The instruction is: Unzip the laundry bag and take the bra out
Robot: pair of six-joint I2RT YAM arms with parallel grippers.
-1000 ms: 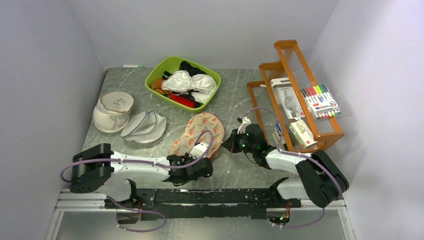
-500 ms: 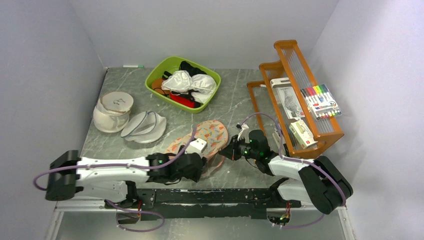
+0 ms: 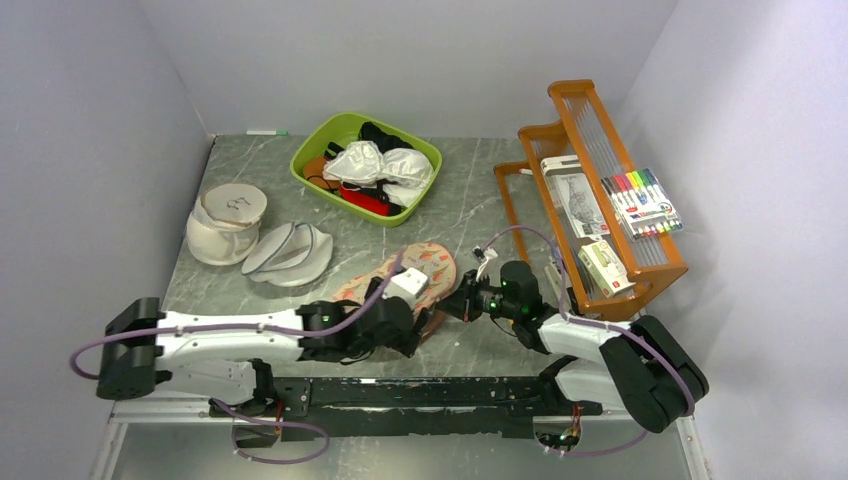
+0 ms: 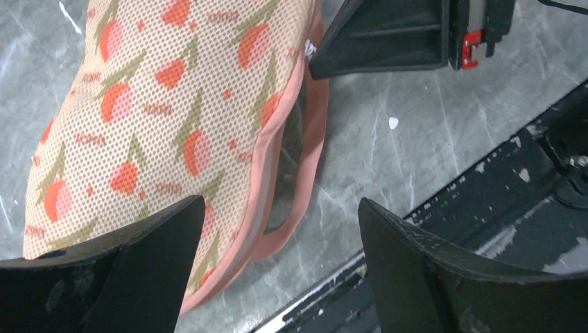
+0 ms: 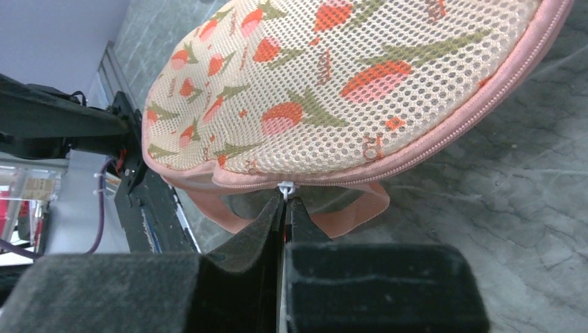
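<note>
Table (image 3: 470, 200): bag (image 3: 428, 263) lies flat near the front edge, between both grippers. No open zip shows: the pink band sagging below the rim is a strap loop; the seam looks closed.
Left gripper (image 4: 281, 205): jaws wide apart, empty, straddling the near end.
Right gripper (image 5: 286, 205): jaws pinched tight on the zip pull (image 5: 285, 187) at the bag's rim.
Bra: not identifiable.
Judged: zip pull gripped; zip run and bra removal left.
</note>
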